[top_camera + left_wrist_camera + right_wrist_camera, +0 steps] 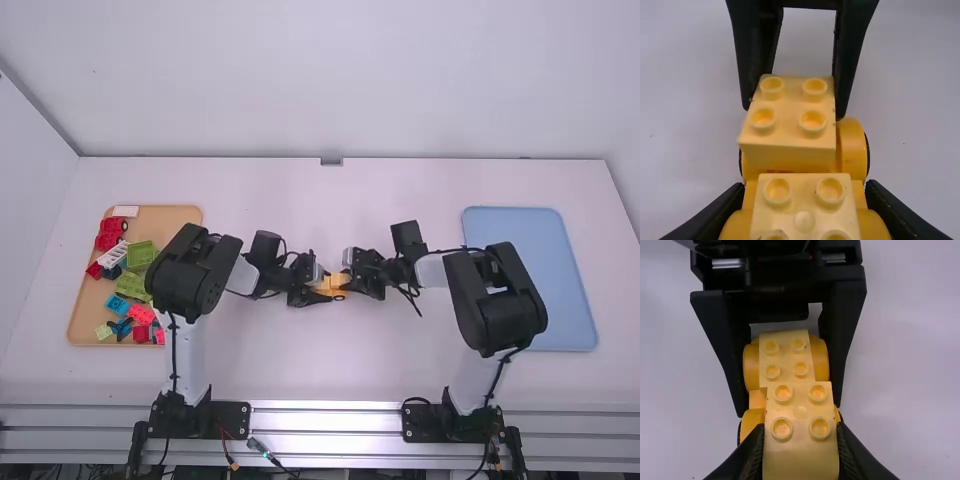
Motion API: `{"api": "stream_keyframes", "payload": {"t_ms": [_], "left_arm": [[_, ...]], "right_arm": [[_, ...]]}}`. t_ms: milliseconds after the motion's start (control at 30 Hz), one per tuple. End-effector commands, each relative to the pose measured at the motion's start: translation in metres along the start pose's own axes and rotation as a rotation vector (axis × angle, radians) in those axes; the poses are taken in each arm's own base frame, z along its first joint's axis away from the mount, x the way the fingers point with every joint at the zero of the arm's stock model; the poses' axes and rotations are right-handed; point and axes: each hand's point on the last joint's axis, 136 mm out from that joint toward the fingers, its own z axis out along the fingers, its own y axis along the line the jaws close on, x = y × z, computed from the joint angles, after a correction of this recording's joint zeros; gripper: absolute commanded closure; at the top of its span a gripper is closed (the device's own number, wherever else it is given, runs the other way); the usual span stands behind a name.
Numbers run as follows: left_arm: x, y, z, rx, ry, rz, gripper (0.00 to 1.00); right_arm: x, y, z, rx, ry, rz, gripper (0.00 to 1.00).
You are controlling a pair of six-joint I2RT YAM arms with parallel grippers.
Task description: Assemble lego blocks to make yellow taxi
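- Sitting at the table's centre, in the high view, a yellow taxi body (pixel 853 147) is held between two grippers that almost meet.
- On its nine o'clock side, the rounded yellow sides are clamped by the fingers of the left gripper (pixel 318 290).
- On its three o'clock side, a four-stud yellow block (pixel 801 435) is pinched by the fingers of the right gripper (pixel 352 284); whether it is fully seated on the body cannot be told.
- Another studded yellow block (pixel 805 220) is set on the body, between the left gripper's fingers.
- Well out at nine o'clock, an orange tray (pixel 172 213) is filled with loose pieces: red blocks (pixel 111 233) near eleven o'clock, green blocks (pixel 141 256) near one, a blue block (pixel 117 305) near seven.
- Well out at three o'clock, a blue tray (pixel 515 225) is placed, partly hidden by the right arm.
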Motion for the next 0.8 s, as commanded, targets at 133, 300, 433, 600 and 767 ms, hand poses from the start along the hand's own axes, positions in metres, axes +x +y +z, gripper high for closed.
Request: {"api": "stream_keyframes", "payload": {"t_ms": [133, 300, 433, 600, 767], "left_arm": [[0.005, 0.002, 0.002, -0.002, 0.013, -0.018, 0.56], [0.004, 0.000, 0.003, 0.005, 0.011, -0.008, 0.54], [0.004, -0.002, 0.003, 0.012, 0.009, 0.016, 0.55], [0.005, -0.003, 0.003, 0.016, 0.009, 0.006, 0.62], [0.002, -0.008, 0.008, 0.034, 0.010, 0.012, 0.65]], "right_arm": [[0.000, 0.003, -0.002, -0.001, 0.007, -0.006, 0.97], [-0.001, 0.009, -0.002, -0.029, -0.009, -0.036, 0.97], [-0.002, 0.013, -0.002, -0.045, -0.019, -0.054, 0.99], [-0.004, 0.014, -0.002, -0.050, -0.024, -0.056, 0.99], [-0.010, 0.021, 0.007, -0.071, -0.026, -0.092, 0.99]]}}
